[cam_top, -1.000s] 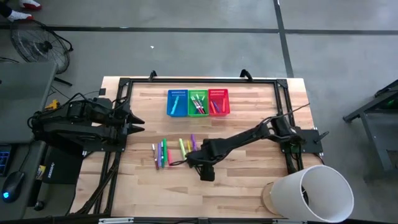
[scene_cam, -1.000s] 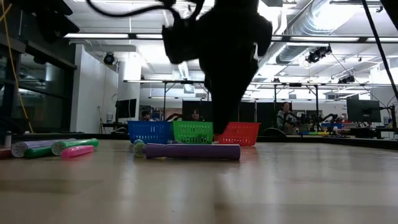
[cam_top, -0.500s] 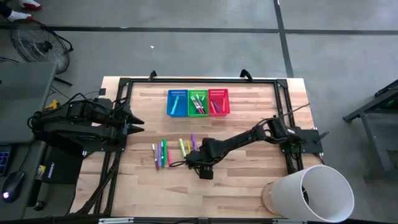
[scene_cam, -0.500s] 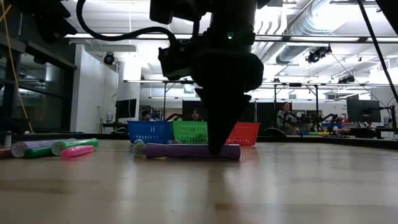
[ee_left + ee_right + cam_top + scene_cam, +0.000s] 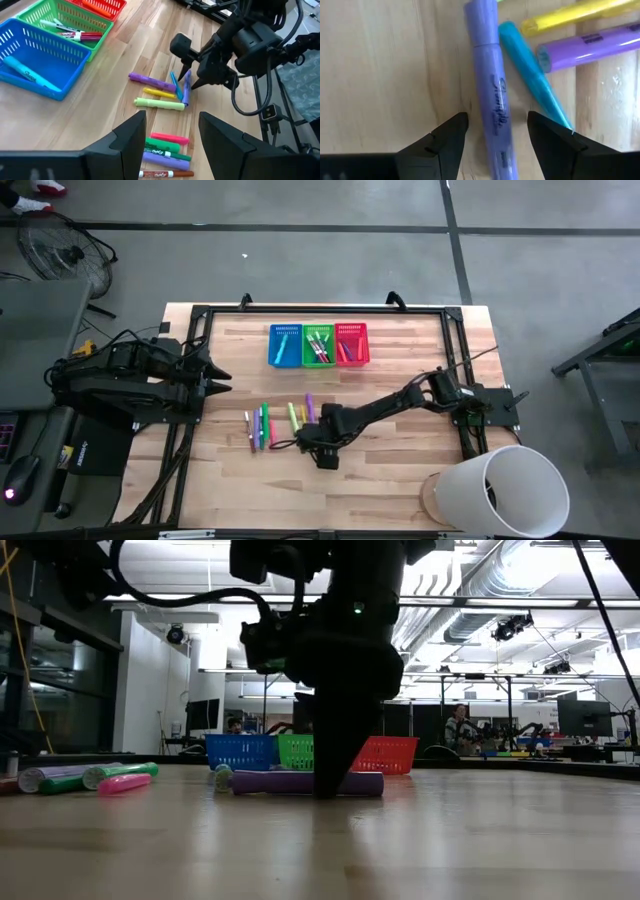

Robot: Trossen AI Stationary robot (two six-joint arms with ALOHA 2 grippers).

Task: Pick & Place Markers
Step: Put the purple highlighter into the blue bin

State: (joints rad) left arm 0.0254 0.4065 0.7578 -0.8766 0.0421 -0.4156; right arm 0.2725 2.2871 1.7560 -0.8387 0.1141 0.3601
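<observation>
Several markers [image 5: 262, 425] lie flat in loose rows on the wooden table. My right gripper [image 5: 318, 442] is down at the right end of the group, open. Its fingers stand on either side of a lavender marker [image 5: 489, 95], which lies flat along the gap between them. A teal marker [image 5: 530, 75], a yellow one [image 5: 570, 12] and a purple one [image 5: 590, 45] lie just beside it. In the low view the gripper [image 5: 330, 785] reaches the tabletop in front of this marker [image 5: 285, 783]. My left gripper [image 5: 222, 375] waits open at the table's left edge.
Blue [image 5: 285, 345], green [image 5: 318, 345] and red [image 5: 352, 345] mesh baskets stand in a row near the far edge, with markers inside. A large white cylinder [image 5: 500, 490] stands at the near right corner. A black frame [image 5: 460, 360] borders the table. Bare wood lies between markers and baskets.
My right gripper has come down from above the markers to the tabletop and shifted slightly toward the table's left, ending with its fingers around the lavender marker. The markers lie where they were.
</observation>
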